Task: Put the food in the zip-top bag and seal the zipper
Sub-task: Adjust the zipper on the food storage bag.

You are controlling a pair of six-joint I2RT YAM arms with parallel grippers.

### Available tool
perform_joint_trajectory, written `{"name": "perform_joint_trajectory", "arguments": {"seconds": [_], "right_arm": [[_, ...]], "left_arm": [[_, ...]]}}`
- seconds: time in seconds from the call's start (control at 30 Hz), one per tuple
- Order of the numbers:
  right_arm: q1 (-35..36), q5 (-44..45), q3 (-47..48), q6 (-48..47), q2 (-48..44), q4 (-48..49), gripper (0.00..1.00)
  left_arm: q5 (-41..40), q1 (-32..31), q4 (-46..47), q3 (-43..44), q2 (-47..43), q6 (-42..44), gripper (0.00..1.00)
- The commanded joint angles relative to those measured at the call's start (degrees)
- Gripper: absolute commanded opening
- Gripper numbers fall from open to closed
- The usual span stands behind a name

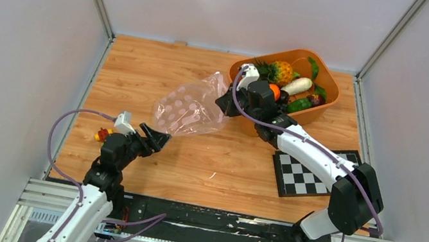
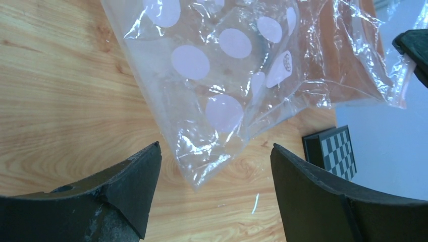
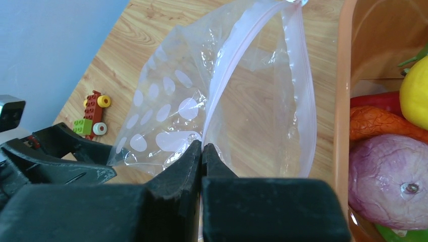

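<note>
Bright, even light falls from above with only soft shadows, small white glints sit on the crinkled zip-top bag [image 2: 222,101], and the near black fingers [image 2: 126,191] look slightly blurred.

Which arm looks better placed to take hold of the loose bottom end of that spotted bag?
Left. Its open left gripper sits right at the bag's free bottom corner and holds nothing. The right gripper is shut on the bag's mouth edge beside the orange tub, so it is busy.

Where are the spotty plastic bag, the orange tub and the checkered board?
bag [image 1: 190,112], overhead view, its dotted middle.
orange tub [image 1: 304,51], overhead view, its far rim.
checkered board [image 1: 297,179], overhead view, its lower left squares.
</note>
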Motion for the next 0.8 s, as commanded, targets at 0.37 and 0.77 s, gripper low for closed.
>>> {"name": "perform_joint_trajectory", "arguments": {"seconds": [0.37,0.77], "right_arm": [[-0.28,-5.08,1.75,0.92,1.48,0.86,0.00],[-1.93,-2.57,3.03,-1.48,-1.19,-1.61,0.00]], "left_arm": [[-4.26,-0.18,22.85,-7.59,6.70,-2.21,0.58],[-8.65,-0.18,8.07,-5.66,2.01,3.46,0.06]]}}
